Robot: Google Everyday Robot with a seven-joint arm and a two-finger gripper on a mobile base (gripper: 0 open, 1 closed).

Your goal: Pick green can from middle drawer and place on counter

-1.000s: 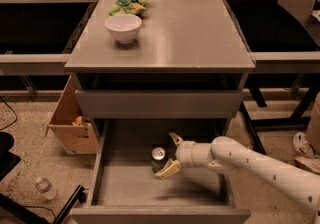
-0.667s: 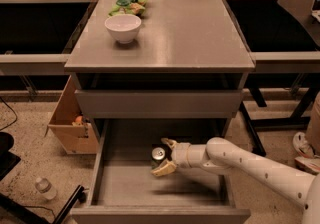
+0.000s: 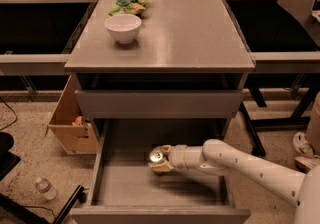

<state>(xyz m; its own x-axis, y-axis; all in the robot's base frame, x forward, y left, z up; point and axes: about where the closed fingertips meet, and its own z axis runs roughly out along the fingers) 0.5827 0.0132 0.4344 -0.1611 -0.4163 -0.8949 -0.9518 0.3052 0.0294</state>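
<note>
The green can (image 3: 155,156) stands in the open middle drawer (image 3: 98,173), near its centre, with its silver top showing. My gripper (image 3: 158,160) reaches in from the right on a white arm (image 3: 240,160). Its fingers sit on either side of the can, closed against it, and the can rests on the drawer floor. The grey counter (image 3: 185,33) is the cabinet top above the drawer.
A white bowl (image 3: 123,27) and a green snack bag (image 3: 129,0) sit on the counter's far left. A closed drawer front (image 3: 157,103) overhangs the open drawer. A cardboard box (image 3: 70,128) and a plastic bottle (image 3: 44,187) are on the floor at left.
The gripper has moved left to the can and its fingers have narrowed around it. The can has stayed in place.
</note>
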